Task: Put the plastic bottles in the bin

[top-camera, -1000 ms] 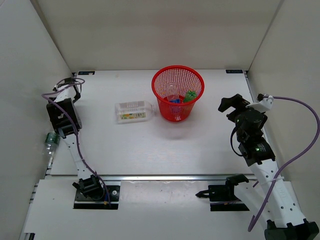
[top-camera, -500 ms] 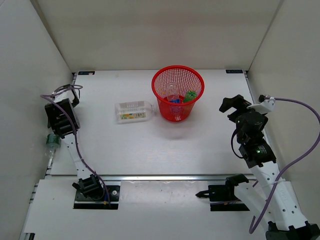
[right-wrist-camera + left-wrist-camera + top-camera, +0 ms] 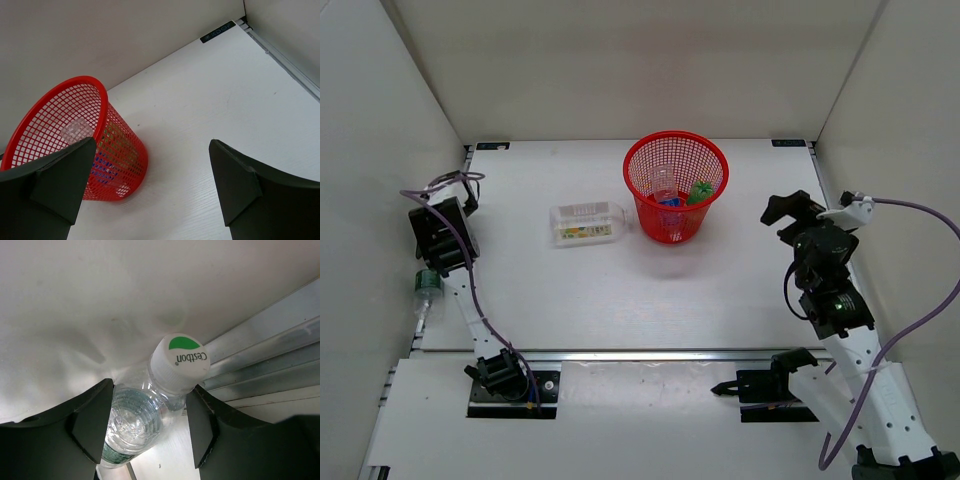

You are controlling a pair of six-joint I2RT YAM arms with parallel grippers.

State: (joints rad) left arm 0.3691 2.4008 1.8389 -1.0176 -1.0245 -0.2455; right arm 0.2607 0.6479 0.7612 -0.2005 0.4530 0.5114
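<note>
White links (image 3: 868,375); black joints (image 3: 832,308); purple cables (image 3: 905,203).

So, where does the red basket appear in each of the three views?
Top external: the red basket stands on the far half of the table, near the middle.
Left wrist: not in it; this view shows only a clear bottle.
Right wrist: the basket is at the left side of the picture.
Shared landmark: the small black tag at the table's far right corner, seen in the top and right wrist views.
</note>
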